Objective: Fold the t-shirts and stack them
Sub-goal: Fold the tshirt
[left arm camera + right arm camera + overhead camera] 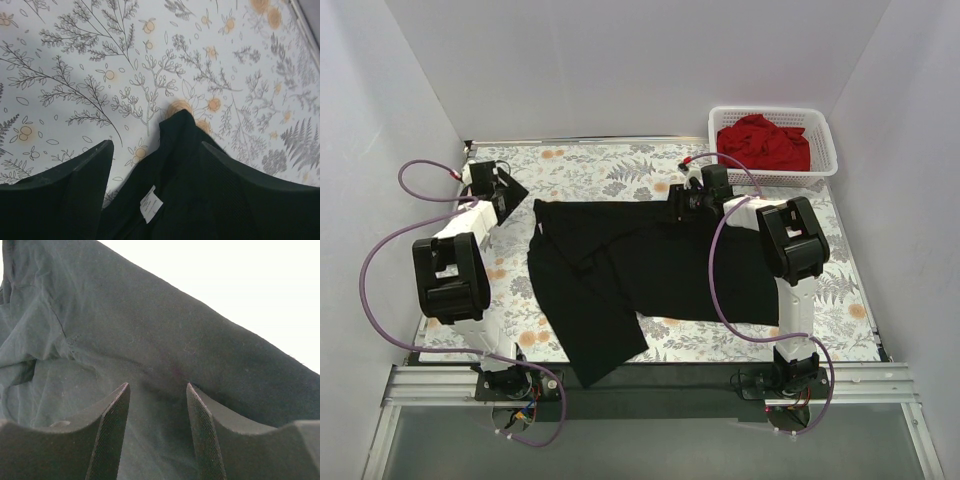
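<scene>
The black t-shirt lies in the middle of the floral table cover, rumpled, with one flap running toward the near edge. The red t-shirt sits bunched in the white lattice basket at the far right. The left gripper hangs at the shirt's far-left corner with its jaws spread and nothing in them. In its wrist view that corner, which carries a small white label, shows bunched up through the gap. The right gripper is over the shirt's far edge, its fingers apart with cloth showing through the gap and no fold visibly pinched. To fold well, I judge the cloth should first be pulled flat, both far corners taken at matching points, and the edge carried over evenly so the near flap does not drag. The neck and sleeves are hard to tell apart in the dark folds. The right arm hides part of the shirt's right side, and the red shirt's shape cannot be read.
</scene>
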You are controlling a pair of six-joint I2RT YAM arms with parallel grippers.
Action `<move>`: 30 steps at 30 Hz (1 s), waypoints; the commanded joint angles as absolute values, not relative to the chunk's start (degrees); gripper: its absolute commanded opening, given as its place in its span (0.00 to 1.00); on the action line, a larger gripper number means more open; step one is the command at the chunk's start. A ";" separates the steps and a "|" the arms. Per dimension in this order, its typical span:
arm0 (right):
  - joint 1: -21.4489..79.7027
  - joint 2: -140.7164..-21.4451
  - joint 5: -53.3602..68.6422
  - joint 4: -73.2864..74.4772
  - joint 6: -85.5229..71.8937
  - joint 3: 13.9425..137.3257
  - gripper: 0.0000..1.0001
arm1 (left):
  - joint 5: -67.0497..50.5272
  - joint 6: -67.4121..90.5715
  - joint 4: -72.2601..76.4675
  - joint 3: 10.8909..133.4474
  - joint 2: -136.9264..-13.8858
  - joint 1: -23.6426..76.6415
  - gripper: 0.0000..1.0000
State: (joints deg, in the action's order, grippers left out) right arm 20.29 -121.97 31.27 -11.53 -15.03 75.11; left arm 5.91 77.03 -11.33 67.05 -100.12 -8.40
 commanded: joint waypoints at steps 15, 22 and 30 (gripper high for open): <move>16.26 -124.19 26.89 -3.08 -14.24 73.83 0.49 | -4.39 69.35 -11.78 70.83 -108.63 -6.24 0.57; 15.82 -124.10 27.16 -2.46 -13.45 73.56 0.49 | -5.97 67.76 -11.16 76.37 -112.67 -6.15 0.60; 15.03 -123.75 27.60 -2.37 -13.18 73.21 0.49 | -4.84 65.05 -11.16 78.40 -116.10 -3.61 0.46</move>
